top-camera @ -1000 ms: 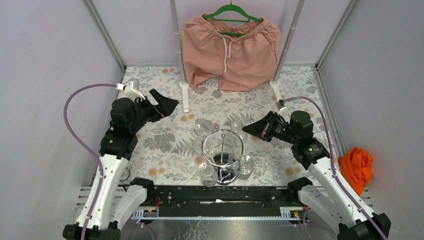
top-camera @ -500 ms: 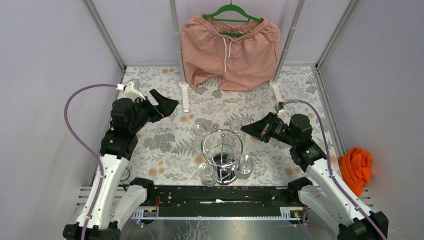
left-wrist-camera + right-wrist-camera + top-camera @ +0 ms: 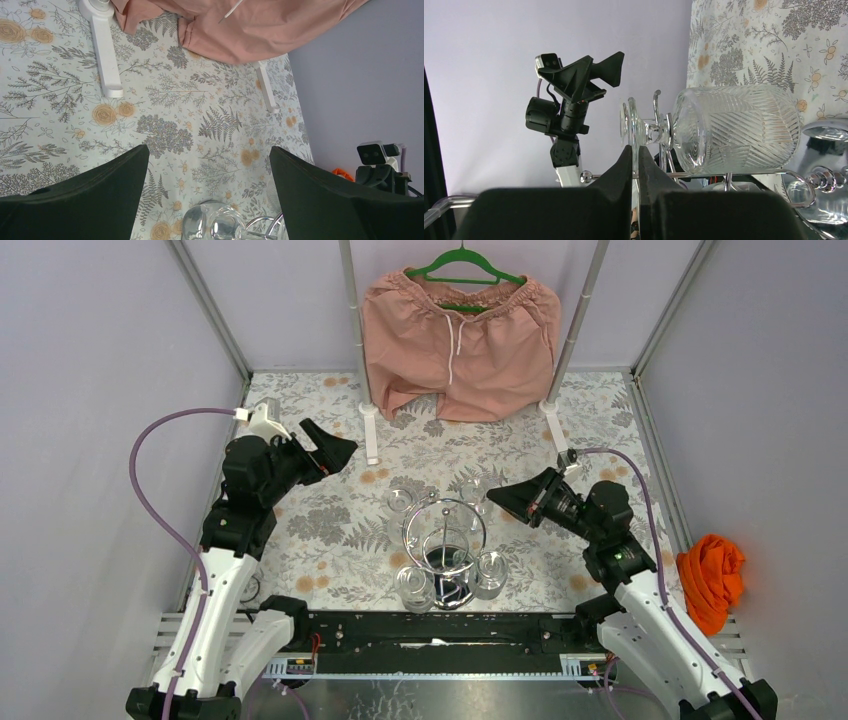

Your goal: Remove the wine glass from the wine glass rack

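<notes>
The right tool [image 3: 494, 500] is closed on the thin foot of a wine glass. It is held high and level on the right of the wine glass rack [image 3: 446, 558], its tips pointing left at the far-right wine glass [image 3: 471, 491]. In the right wrist view, the shut tips [image 3: 634, 162] line up with the flat foot and stem of that glass [image 3: 734, 127], which hangs bowl-down from the rack's upper wire [image 3: 724, 175]. This alignment suggests this glass was the aim, and the jaws already grip it by its foot. The left tool [image 3: 338, 450] stands wide open and empty, raised well apart on the far left and pointed across the desk [image 3: 320, 525]. In its own view patterned cloth and part of a glass and the rack show between its fingers [image 3: 100, 192], so it appears parked out of the way. The rack stands mid-desk towards the near edge with four glasses hung round its ring, each just beside the next. A glass must probably slide outward along its loop to come free, and the neighbouring glasses and chrome loops leave little room. Open desk lies right of the rack. A garment stand carrying pink shorts [image 3: 460, 340] closes the far side, and an orange cloth [image 3: 710, 578] lies beyond the right edge.
</notes>
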